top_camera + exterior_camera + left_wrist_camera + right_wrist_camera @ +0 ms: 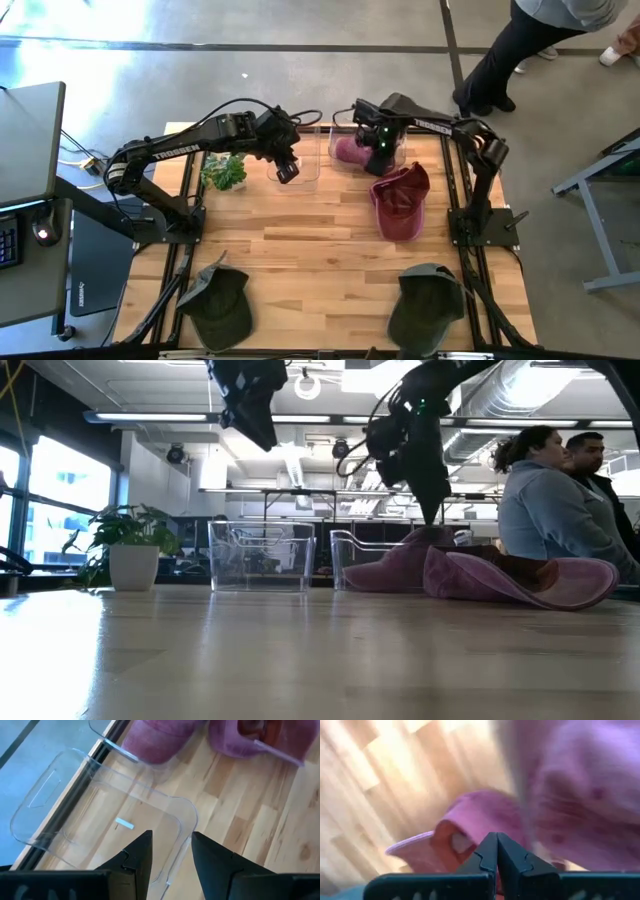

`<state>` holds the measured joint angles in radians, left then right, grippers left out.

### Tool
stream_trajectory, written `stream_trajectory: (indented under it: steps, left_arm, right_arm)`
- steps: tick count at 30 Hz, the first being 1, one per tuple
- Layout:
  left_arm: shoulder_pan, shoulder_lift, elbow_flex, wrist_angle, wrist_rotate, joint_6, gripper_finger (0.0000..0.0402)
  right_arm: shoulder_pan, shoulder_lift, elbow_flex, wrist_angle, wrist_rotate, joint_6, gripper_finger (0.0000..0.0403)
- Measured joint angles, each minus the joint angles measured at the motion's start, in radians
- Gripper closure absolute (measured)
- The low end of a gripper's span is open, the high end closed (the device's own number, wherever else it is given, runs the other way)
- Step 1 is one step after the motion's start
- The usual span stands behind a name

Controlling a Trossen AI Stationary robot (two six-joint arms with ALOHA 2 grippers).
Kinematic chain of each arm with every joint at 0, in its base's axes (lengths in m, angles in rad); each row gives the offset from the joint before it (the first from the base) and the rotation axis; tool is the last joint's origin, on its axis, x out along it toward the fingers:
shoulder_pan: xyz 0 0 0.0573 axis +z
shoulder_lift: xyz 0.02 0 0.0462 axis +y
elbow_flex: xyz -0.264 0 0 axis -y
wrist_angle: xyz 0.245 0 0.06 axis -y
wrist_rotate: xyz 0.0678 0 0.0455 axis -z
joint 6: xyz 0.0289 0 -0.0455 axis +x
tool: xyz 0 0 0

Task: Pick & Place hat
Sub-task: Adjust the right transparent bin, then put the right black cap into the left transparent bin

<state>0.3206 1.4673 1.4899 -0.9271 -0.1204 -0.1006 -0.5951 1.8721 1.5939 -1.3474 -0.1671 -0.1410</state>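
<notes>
Two maroon hats show. One [350,152] [385,572] lies in the right clear bin [338,133]; the other [400,200] [520,575] rests on the table just near of that bin, open side up. My right gripper [380,145] [437,510] [496,842] is shut and points down over the bin and its hat; maroon cloth [470,820] fills part of its wrist view. My left gripper [286,167] [170,852] is open and hovers above the empty left clear bin [305,175] [100,810]. My right gripper has its fingertips [487,850] closed together, with no cloth showing between them. In the low view they end just above the maroon hat's top [430,538]. I cannot tell whether they touch it.
Two dark green hats [220,300] [430,300] lie near the table's near edge. A small potted plant [225,172] [130,550] stands left of the left bin. People [545,490] stand beyond the table's far right side. Bare wood [310,250] lies mid-table.
</notes>
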Motion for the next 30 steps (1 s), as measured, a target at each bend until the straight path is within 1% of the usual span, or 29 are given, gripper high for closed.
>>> stream_trajectory:
  steps: [1,5,8,12,16,20,23,26,28,30]
  left_arm:
    - [0.000,0.000,0.000,0.000,0.000,0.007,0.0268]
    - [0.000,0.000,0.000,-0.001,0.001,0.027,0.0268]
    - [0.000,0.000,0.000,-0.004,0.001,0.028,0.0268]
    - [0.000,0.000,0.000,-0.005,0.001,0.028,0.0268]
    - [0.000,-0.015,0.000,-0.034,0.012,0.026,0.0268]
    - [0.000,-0.013,0.002,-0.062,0.044,0.021,0.0268]
    - [-0.001,-0.014,0.002,-0.097,0.049,0.019,0.0268]
    - [-0.001,-0.025,0.001,-0.151,0.050,0.018,0.0268]
    - [-0.011,-0.028,0.001,-0.158,0.050,0.018,0.0268]
    - [-0.022,-0.027,0.001,-0.167,0.043,0.023,0.0268]
  right_arm:
    - [0.011,-0.001,-0.019,0.007,-0.007,-0.012,0.0401]
    - [0.039,0.002,-0.129,0.041,0.029,-0.016,0.0402]
    - [0.051,0.002,-0.201,0.079,0.151,0.007,0.0402]
    - [0.059,0.002,-0.244,0.134,0.324,0.034,0.0402]
    - [0.059,0.002,-0.251,0.180,0.419,0.085,0.0402]
    - [0.060,0.002,-0.246,0.213,0.410,0.111,0.0402]
    - [0.078,-0.028,-0.246,0.169,0.434,0.145,0.0402]
    - [0.120,-0.134,-0.246,0.139,0.457,0.243,0.0402]
    - [0.158,-0.218,-0.248,0.141,0.444,0.323,0.0402]
    - [0.204,-0.295,-0.251,0.141,0.407,0.402,0.0402]
